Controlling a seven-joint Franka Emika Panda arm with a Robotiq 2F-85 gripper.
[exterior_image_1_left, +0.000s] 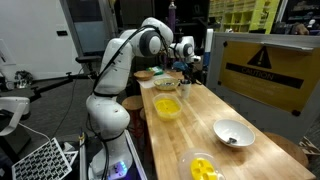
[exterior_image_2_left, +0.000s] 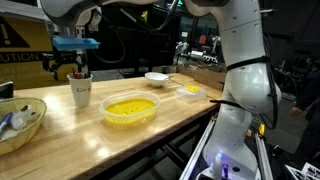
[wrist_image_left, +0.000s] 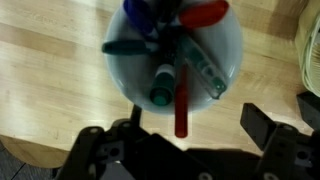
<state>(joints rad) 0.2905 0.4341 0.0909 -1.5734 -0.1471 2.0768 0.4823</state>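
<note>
Your gripper (exterior_image_2_left: 73, 68), jaws spread, over the marker cup (exterior_image_2_left: 82, 95) (crowded): red marker (wrist_image_left: 181, 112) at 6 o'clock may snag, tipping it.

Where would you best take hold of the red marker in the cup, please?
Grip the red marker by its free top end, coming straight down from above: it leans out over the cup's rim, its lower part walled in among other pens.
</note>
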